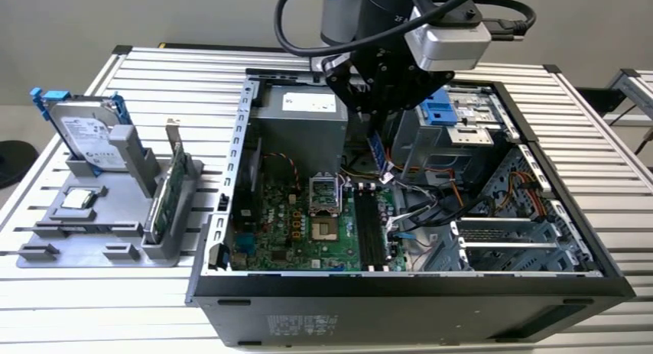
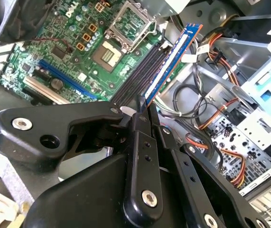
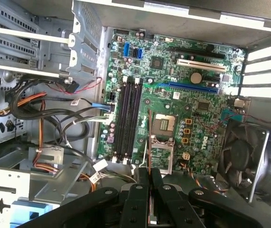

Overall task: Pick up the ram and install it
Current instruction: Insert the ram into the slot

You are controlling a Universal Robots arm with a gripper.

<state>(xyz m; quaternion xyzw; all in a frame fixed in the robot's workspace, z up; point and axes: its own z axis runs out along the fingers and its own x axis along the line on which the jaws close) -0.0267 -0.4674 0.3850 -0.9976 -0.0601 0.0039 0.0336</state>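
My gripper (image 1: 374,118) hangs inside the open computer case (image 1: 408,281), shut on the ram (image 1: 380,151). The ram is a thin blue stick that points down toward the motherboard (image 1: 296,232). It floats above the black memory slots (image 1: 369,228), apart from them. In the second wrist view the ram (image 2: 171,61) juts out from between the black fingers (image 2: 142,118), over the slots (image 2: 142,71). The first wrist view has the ram (image 3: 149,142) edge-on, a thin line beside the slots (image 3: 128,118), with my gripper (image 3: 148,175) closed around its near end.
A grey stand (image 1: 61,239) at the exterior view's left holds a silver hard drive (image 1: 87,132) with blue rails, a green card (image 1: 168,189) and a small chip (image 1: 79,199). The processor socket (image 1: 323,193) and loose cables (image 1: 439,197) crowd the slots.
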